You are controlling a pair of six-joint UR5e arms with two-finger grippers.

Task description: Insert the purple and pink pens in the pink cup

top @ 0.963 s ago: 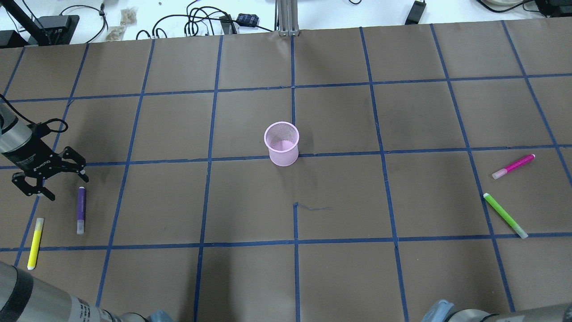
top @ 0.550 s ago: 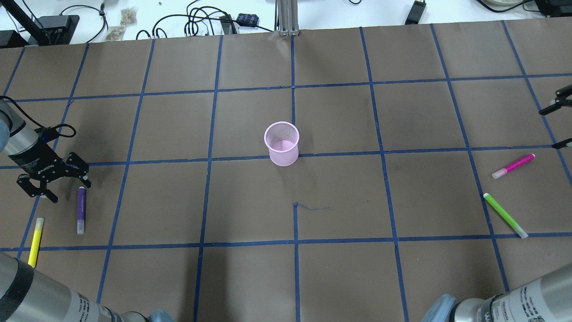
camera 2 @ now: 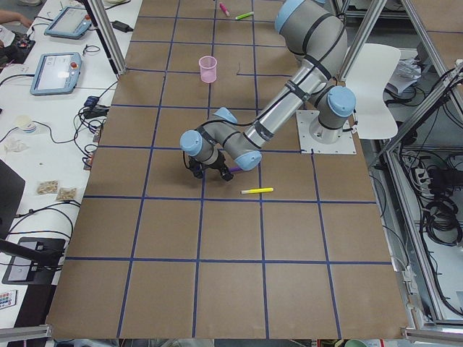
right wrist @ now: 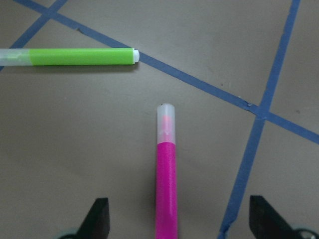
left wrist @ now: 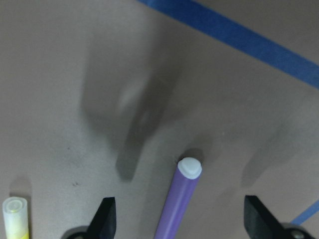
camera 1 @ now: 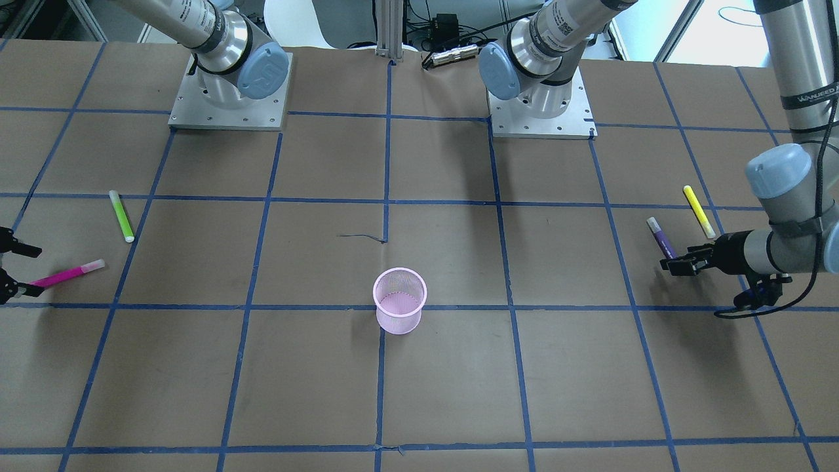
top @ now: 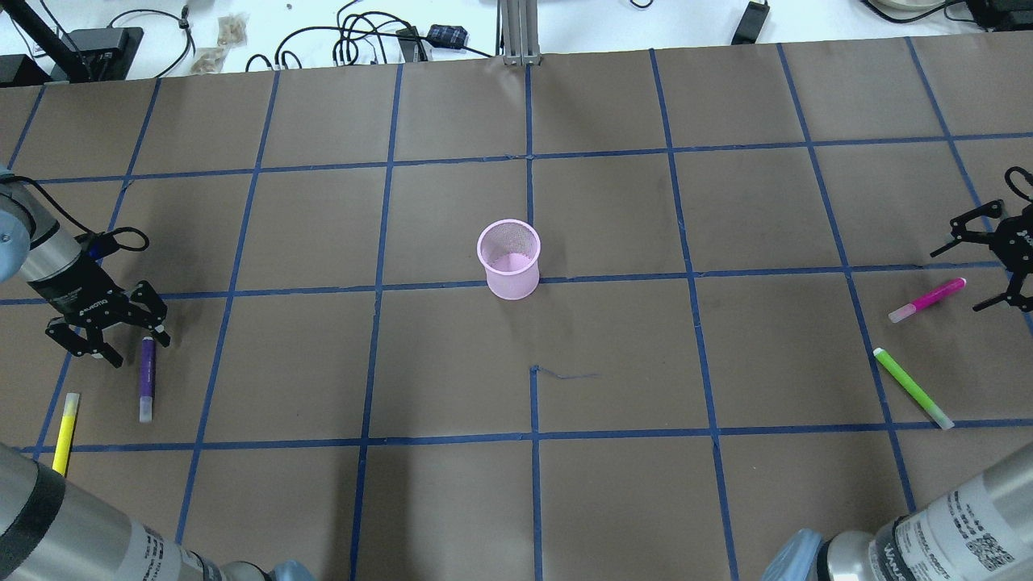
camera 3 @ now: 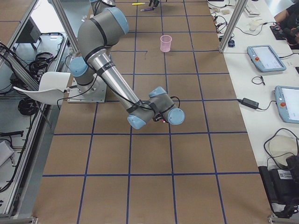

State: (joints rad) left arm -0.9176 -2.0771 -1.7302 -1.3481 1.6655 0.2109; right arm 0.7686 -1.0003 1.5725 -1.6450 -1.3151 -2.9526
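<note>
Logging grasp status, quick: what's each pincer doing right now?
Left pincer: open, empty, lined up on the purple pen.
Right pincer: open, empty, lined up on the pink pen.

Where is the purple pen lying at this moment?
In the overhead view the purple pen lies flat on the table's left side. Its far end sits between the fingers of the open left tool, and the yellow pen is just to its left.
</note>
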